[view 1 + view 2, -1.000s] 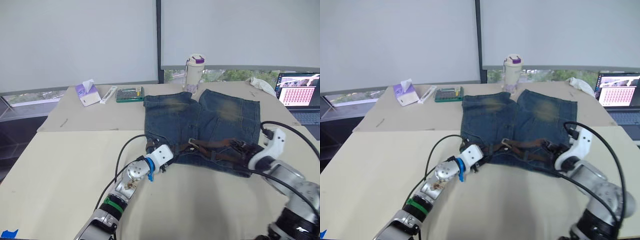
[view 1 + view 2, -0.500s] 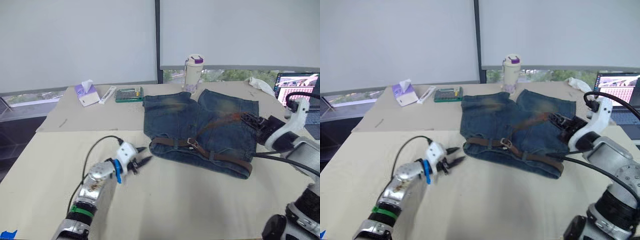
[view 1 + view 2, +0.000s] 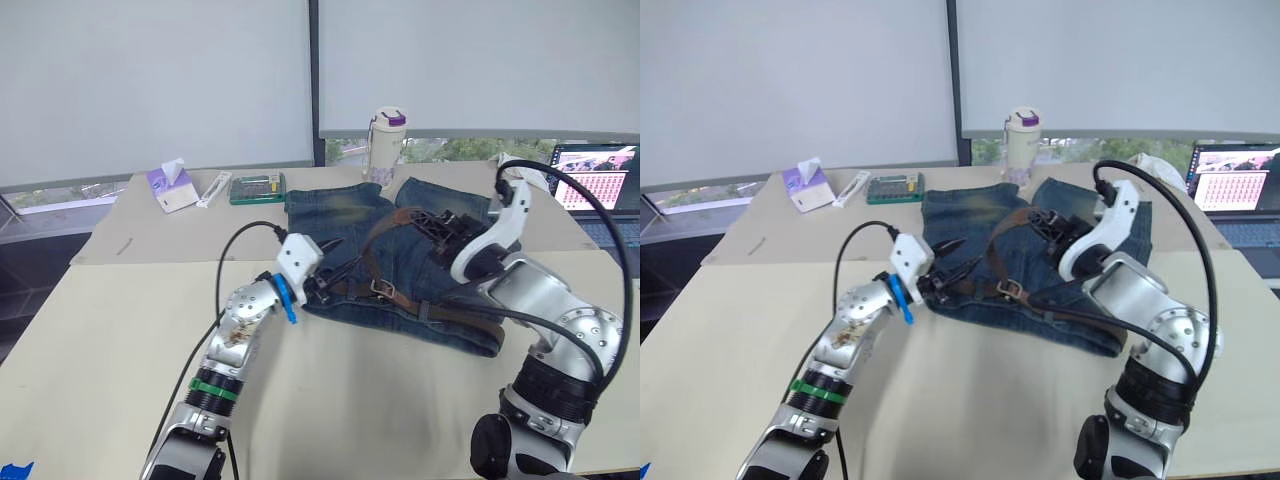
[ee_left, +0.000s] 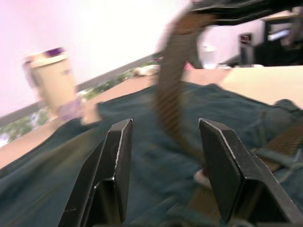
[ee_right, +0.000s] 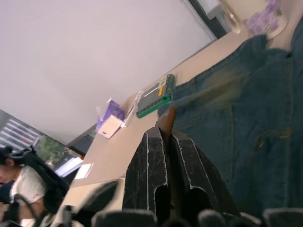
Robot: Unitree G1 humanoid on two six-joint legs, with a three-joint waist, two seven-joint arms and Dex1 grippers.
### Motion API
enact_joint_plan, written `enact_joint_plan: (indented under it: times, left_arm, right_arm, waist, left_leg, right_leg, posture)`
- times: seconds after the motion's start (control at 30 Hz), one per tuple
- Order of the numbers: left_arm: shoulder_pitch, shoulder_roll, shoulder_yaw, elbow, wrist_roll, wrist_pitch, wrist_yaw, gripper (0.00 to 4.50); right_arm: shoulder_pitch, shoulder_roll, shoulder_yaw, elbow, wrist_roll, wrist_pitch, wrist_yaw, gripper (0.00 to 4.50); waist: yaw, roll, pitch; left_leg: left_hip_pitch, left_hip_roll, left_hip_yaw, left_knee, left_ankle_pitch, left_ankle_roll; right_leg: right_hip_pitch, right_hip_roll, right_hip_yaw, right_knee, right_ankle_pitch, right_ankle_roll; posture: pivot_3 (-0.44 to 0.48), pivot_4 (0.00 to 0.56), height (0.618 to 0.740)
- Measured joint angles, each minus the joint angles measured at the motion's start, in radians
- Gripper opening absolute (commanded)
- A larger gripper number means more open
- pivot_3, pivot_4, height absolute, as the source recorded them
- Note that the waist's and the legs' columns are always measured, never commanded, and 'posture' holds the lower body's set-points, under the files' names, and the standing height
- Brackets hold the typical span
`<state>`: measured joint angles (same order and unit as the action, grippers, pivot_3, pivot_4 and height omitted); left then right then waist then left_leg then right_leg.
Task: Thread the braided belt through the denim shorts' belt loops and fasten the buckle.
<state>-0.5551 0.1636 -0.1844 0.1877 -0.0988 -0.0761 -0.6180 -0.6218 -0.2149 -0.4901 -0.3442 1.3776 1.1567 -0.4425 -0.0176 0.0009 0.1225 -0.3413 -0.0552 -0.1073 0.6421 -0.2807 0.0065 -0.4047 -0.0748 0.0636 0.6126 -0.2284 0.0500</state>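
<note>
Left arm reaches forward, its gripper [image 3: 322,268] about half open. Right arm bends inward, gripper [image 3: 432,222] raised, fingers [image 5: 151,163] pinched on the belt [image 3: 375,245].

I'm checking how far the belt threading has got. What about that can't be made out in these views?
- Belt loops: too small to pick out on the denim shorts in the head views, so the threading count is unclear.
- Buckle: too small to tell whether it is fastened.
- Braided belt: blurred in the left wrist view.
- Belt tip: the right gripper hides where it ends.
- Left gripper: what lies under it is cut off.
</note>
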Motion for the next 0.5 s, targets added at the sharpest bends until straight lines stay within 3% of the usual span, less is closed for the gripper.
enact_joint_plan:
  times: [0.27,0.5]
  left_arm:
    - [-0.076,-0.064,-0.014,0.127,0.1,-0.076,0.108,2.34]
    - [-0.076,-0.073,-0.014,0.158,0.119,-0.102,0.13,0.24]
  right_arm:
    - [0.029,0.001,0.116,-0.003,0.035,-0.091,-0.032,0.0]
    - [0.063,-0.012,0.173,-0.022,0.055,-0.148,-0.044,0.0]
  waist:
    - [0.004,0.0,0.0]
    - [0.002,0.0,0.0]
  left_leg:
    - [-0.001,-0.001,0.0,0.001,0.0,0.0]
    - [0.0,0.0,0.0,0.0,0.0,0.0]
  right_leg:
    - [0.0,-0.001,0.0,0.0,0.0,0.0]
    - [0.0,0.0,0.0,0.0,0.0,0.0]
  posture:
    - [0.0,0.15,0.74]
    - [0.0,0.15,0.74]
